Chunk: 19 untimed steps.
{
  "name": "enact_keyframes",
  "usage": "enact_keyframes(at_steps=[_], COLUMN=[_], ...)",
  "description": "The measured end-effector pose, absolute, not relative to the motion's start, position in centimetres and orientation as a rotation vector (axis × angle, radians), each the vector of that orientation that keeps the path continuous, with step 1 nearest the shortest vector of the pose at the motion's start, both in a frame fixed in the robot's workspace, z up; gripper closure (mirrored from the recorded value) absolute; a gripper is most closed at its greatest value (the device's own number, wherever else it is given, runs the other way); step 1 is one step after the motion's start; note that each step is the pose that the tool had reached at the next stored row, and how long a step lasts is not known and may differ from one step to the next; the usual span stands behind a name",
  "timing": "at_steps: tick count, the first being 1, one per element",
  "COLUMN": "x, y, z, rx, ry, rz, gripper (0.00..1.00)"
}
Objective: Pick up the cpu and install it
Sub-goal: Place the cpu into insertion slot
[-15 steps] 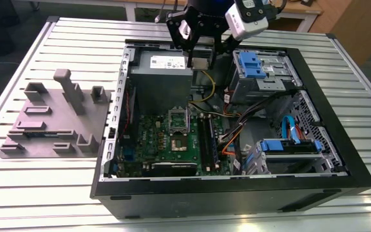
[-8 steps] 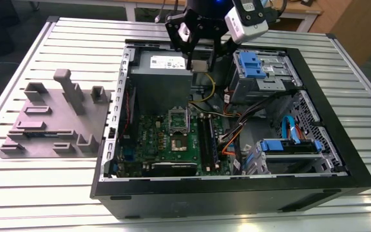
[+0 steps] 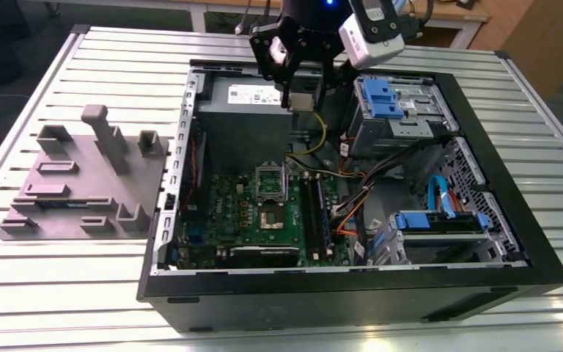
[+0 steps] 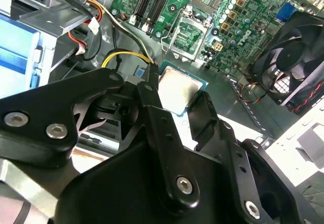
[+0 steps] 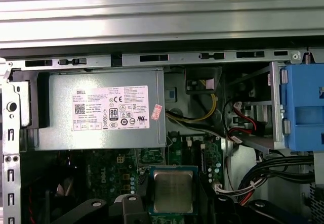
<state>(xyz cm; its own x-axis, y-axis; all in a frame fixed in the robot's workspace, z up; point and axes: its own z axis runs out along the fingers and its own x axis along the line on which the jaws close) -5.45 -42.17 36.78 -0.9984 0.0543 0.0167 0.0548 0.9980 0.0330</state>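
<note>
**CPU CLENCHED ALOFT OVER THE OPEN CASE**

Grips the cpu (image 4: 178, 88) in the gripper (image 3: 305, 94), black fingers (image 4: 152, 102) pressed against two opposite edges, silver-grey metal top turned toward both wrist cameras. Holds it clear of everything beneath, touching nothing but those fingers.

Hangs within the outline of the computer case (image 3: 360, 297), close to the case's edge farthest from the exterior camera. Hovers above a corner of the grey power supply (image 5: 101, 110), near the blue drive cage (image 5: 304, 107). Stays well apart from the socket (image 3: 270, 214) on the green motherboard (image 3: 225, 198), down on the case floor nearer its middle.

In the second wrist view, looks past the chip onto yellow cables (image 4: 121, 56) and a black fan (image 4: 296, 52).

On the slatted metal table (image 3: 67, 301): the case toward the edge at the exterior view's right, a grey tray (image 3: 76, 187) just beside it toward the edge at the exterior view's left.
</note>
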Motion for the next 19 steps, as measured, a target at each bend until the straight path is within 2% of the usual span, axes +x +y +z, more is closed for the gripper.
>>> enact_keyframes(at_steps=[19], x=[-5.45], y=[-42.23], z=[36.37], rx=[-0.085], ry=[-3.123], rz=[-0.052], gripper=[0.53])
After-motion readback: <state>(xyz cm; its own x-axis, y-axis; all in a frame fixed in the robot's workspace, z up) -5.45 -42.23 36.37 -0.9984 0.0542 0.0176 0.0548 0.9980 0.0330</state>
